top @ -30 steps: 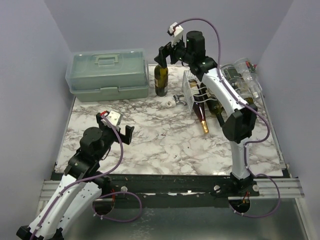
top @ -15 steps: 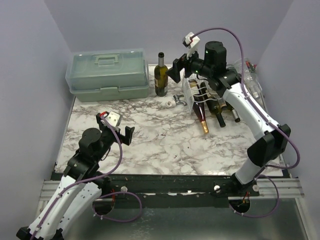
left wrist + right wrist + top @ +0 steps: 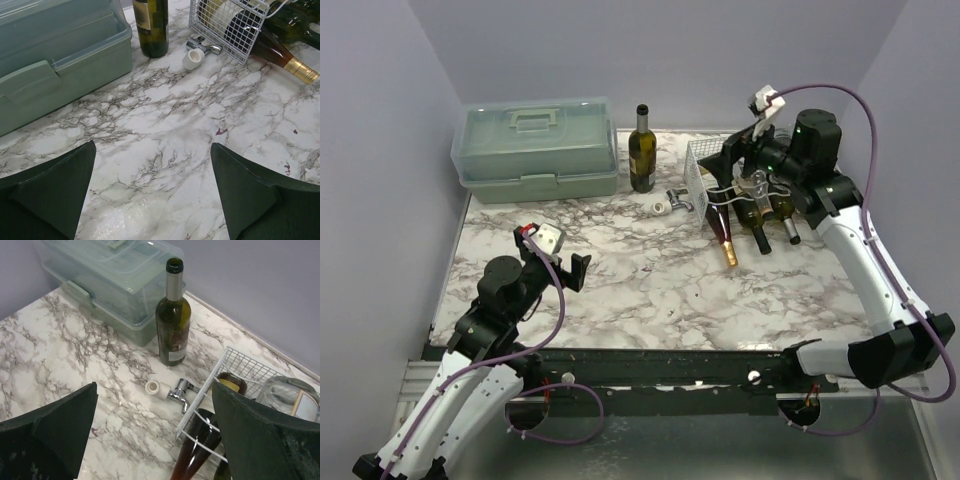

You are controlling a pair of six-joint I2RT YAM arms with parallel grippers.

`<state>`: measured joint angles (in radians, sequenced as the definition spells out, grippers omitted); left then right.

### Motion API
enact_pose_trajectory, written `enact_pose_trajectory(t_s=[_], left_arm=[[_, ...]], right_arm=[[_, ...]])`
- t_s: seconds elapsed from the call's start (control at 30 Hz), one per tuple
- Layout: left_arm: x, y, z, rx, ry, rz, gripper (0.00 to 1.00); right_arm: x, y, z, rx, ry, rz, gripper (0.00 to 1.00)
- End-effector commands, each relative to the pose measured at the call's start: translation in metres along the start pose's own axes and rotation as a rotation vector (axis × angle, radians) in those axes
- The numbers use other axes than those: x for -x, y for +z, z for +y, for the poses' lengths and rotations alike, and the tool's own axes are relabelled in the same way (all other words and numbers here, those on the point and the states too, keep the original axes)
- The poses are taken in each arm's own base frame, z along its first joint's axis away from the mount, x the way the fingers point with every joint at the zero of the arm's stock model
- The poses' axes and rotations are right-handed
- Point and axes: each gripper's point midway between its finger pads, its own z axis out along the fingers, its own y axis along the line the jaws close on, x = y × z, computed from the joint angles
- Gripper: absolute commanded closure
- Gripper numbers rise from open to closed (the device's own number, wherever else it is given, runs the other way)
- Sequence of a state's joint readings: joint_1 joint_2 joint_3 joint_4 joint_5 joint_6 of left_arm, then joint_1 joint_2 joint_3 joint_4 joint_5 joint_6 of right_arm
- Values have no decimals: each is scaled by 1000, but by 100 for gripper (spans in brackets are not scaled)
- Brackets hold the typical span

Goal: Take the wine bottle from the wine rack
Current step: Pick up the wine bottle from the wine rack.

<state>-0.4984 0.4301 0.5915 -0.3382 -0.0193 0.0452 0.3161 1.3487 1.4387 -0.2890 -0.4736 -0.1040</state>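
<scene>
The white wire wine rack (image 3: 698, 172) stands at the back right, with three bottles lying in it, necks toward me. One is a dark red bottle with a gold neck (image 3: 724, 235) (image 3: 286, 58) (image 3: 196, 442). A green wine bottle (image 3: 641, 150) (image 3: 173, 325) (image 3: 152, 25) stands upright, free, left of the rack (image 3: 240, 367) (image 3: 225, 27). My right gripper (image 3: 733, 155) (image 3: 155, 385) hangs open and empty above the rack's left end. Well above the marble at near left, my left gripper (image 3: 575, 270) (image 3: 152, 145) is open and empty too.
A pale green plastic toolbox (image 3: 535, 150) (image 3: 50, 60) (image 3: 115, 275) sits at the back left. A chrome tap with a white fitting (image 3: 672, 203) (image 3: 197, 52) (image 3: 170, 390) lies between the upright bottle and the rack. Clear glasses lie on the rack.
My right arm has swung to the right, from over the upright bottle's neck to above the rack. That bottle stays standing alone. The left arm has not moved.
</scene>
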Motion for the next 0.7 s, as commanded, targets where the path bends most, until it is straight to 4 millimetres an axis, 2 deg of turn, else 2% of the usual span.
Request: enact_pose_trajectory(t_s=[0.0, 0.17, 0.23, 0.5, 0.57, 0.6, 0.67], left_arm=[[-1, 1, -7, -41, -10, -2, 1], [-2, 2, -9, -49, -14, 1, 1], [-2, 3, -9, -51, -14, 5, 1], [-4, 4, -11, -62, -16, 13, 1], [-4, 4, -12, -65, -18, 13, 1], [-4, 4, -12, -65, -18, 14, 1], [-4, 4, -12, -66, -18, 13, 1]], right_arm=[[-5, -28, 7, 51, 33, -18, 1], [-21, -64, -17, -1, 142, -74, 0], [-30, -74, -21, -26, 142, -69, 0], [-59, -96, -31, -133, 110, -11, 0], [-66, -97, -29, -132, 114, -4, 0], [-70, -102, -36, -159, 121, -2, 1], [-77, -105, -37, -169, 126, 5, 0]])
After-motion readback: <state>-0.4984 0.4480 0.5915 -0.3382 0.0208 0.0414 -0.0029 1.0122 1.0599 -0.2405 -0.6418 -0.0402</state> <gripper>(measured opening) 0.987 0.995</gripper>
